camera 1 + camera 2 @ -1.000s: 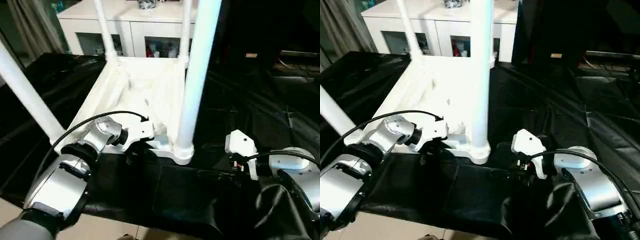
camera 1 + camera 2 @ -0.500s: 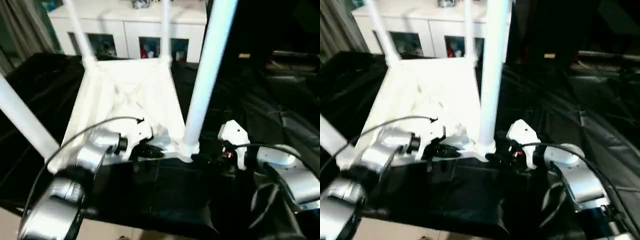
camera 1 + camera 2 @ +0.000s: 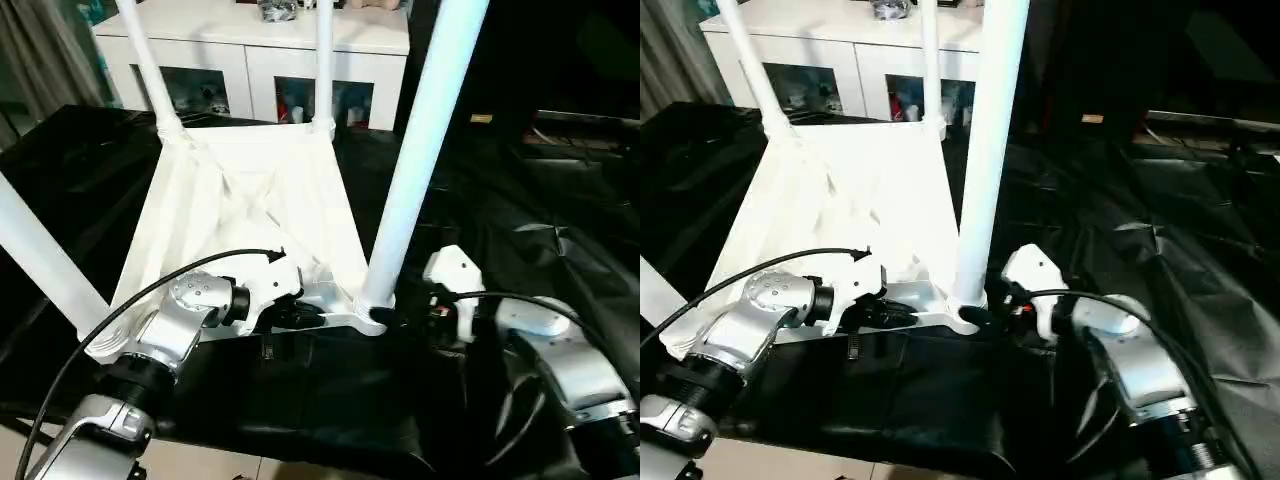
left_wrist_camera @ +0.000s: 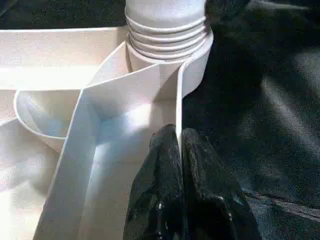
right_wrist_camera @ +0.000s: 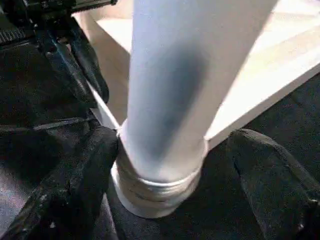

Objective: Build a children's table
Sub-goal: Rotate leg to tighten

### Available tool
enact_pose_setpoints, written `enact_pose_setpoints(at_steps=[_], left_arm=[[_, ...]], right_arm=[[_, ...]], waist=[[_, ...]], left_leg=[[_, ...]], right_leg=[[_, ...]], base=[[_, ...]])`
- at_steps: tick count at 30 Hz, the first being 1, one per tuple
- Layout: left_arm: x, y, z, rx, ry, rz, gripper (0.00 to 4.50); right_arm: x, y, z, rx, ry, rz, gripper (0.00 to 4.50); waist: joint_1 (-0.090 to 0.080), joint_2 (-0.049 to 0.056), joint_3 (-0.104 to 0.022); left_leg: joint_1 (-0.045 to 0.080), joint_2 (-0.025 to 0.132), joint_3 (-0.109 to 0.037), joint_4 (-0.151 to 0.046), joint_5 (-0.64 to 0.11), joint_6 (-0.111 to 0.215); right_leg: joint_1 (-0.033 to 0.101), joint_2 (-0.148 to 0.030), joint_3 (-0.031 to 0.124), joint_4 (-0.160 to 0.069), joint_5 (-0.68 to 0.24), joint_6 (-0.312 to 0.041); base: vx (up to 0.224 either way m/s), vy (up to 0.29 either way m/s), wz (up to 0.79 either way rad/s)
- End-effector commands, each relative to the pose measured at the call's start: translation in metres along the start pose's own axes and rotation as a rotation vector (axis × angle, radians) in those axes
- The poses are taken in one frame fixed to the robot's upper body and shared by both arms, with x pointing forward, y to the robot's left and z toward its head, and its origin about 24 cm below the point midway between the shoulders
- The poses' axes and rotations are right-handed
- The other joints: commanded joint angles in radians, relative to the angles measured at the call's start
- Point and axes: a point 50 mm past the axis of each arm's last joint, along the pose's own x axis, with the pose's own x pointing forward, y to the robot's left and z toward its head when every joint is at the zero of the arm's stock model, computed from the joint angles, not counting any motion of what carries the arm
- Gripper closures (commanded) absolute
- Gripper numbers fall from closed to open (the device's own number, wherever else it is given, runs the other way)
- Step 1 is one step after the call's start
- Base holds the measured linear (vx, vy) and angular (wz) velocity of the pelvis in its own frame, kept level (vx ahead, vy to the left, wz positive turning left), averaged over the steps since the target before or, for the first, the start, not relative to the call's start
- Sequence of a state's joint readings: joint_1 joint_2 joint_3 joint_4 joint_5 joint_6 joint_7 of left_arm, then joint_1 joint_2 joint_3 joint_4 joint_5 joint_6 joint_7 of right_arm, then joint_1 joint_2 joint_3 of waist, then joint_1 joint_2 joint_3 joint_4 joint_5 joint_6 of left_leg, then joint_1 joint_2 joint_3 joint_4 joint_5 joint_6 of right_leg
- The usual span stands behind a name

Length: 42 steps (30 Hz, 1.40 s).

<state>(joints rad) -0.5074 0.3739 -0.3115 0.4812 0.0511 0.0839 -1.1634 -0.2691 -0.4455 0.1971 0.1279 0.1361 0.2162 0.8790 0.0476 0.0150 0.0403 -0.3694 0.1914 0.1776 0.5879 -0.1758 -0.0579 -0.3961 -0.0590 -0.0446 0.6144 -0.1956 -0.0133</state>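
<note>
The children's table lies upside down on black cloth, its white tabletop [image 3: 250,200] with the ribbed underside facing up. Its legs stand in the corner sockets: two far ones [image 3: 150,70] [image 3: 323,60], a near left one [image 3: 45,250] and a near right one [image 3: 415,160]. My left gripper [image 4: 179,145] is shut on the thin rim wall [image 4: 178,100] of the tabletop, just beside the near right socket [image 4: 167,37]. My right gripper [image 5: 172,140] is open, with one black finger [image 5: 75,185] on each side of the near right leg's base [image 5: 160,165].
A white glass-door cabinet [image 3: 250,60] stands close behind the table. Wrinkled black cloth [image 3: 520,200] covers the surface to the right and front. Pale floor [image 3: 200,465] shows past the front edge. A black cable [image 3: 150,290] loops over my left forearm.
The camera has shifted. My right gripper has moved left to the base of the near right leg and now straddles it. The left gripper stays shut on the rim.
</note>
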Motion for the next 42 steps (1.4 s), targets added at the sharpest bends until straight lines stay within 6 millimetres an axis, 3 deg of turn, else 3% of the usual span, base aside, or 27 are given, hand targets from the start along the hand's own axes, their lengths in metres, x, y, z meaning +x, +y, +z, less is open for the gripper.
enact_pose_setpoints(at_steps=[1,16,17,20,26,36,40,42], left_arm=[[0.005,-0.013,-0.028,-0.078,0.134,-0.036,4.46],[0.003,-0.017,-0.028,-0.089,0.171,-0.076,4.46],[0.003,-0.017,-0.029,-0.092,0.173,-0.078,4.50],[0.004,-0.018,-0.028,-0.101,0.172,-0.086,4.50],[0.004,-0.016,-0.028,-0.105,0.171,-0.084,4.50],[0.002,-0.017,-0.030,-0.115,0.178,-0.098,4.50],[0.007,-0.015,-0.026,-0.153,0.130,-0.051,4.50],[0.014,-0.012,-0.022,-0.179,0.113,0.010,4.50]], right_arm=[[0.004,-0.002,0.003,-0.028,-0.002,-0.004,0.61],[0.012,-0.005,0.004,-0.031,-0.012,-0.002,0.61],[0.013,-0.005,0.004,-0.032,-0.012,-0.001,0.91],[0.013,-0.004,0.004,-0.027,-0.014,0.007,1.04],[0.013,-0.004,0.003,-0.019,-0.018,0.016,1.57],[0.014,-0.002,-0.004,0.010,-0.011,0.027,1.82],[0.018,-0.006,-0.012,0.076,0.003,-0.082,1.83],[0.024,-0.013,-0.020,0.148,0.012,-0.235,1.83]], waist=[[0.005,-0.010,-0.050],[-0.003,-0.009,-0.048],[-0.004,-0.010,-0.049],[-0.004,-0.010,-0.049],[-0.006,-0.010,-0.045],[-0.008,-0.011,-0.043],[-0.011,-0.012,-0.039],[-0.019,-0.011,-0.033]], left_leg=[[0.007,0.035,-0.013,-0.067,-0.232,0.034],[0.008,0.035,-0.014,-0.069,-0.249,0.030],[0.008,0.034,-0.013,-0.068,-0.246,0.030],[0.007,0.034,-0.013,-0.067,-0.231,0.037],[0.009,0.034,-0.013,-0.070,-0.257,0.034],[0.007,0.034,-0.014,-0.072,-0.258,0.036],[0.007,0.034,-0.014,-0.074,-0.278,0.031],[0.009,0.032,-0.017,-0.079,-0.323,0.010]], right_leg=[[0.042,-0.074,0.042,-0.086,-0.254,-0.178],[0.042,-0.073,0.043,-0.087,-0.257,-0.183],[0.043,-0.073,0.043,-0.086,-0.251,-0.184],[0.044,-0.073,0.043,-0.085,-0.225,-0.191],[0.041,-0.073,0.042,-0.090,-0.273,-0.184],[0.040,-0.073,0.043,-0.092,-0.283,-0.179],[0.038,-0.073,0.042,-0.096,-0.322,-0.172],[0.032,-0.073,0.039,-0.103,-0.407,-0.157]], base=[[0.000,0.000,0.00],[0.000,0.000,0.00],[0.000,0.000,0.00],[0.000,0.000,0.00],[0.000,0.000,0.00],[0.000,0.000,0.00],[0.000,0.000,0.00],[0.000,0.000,0.00]])
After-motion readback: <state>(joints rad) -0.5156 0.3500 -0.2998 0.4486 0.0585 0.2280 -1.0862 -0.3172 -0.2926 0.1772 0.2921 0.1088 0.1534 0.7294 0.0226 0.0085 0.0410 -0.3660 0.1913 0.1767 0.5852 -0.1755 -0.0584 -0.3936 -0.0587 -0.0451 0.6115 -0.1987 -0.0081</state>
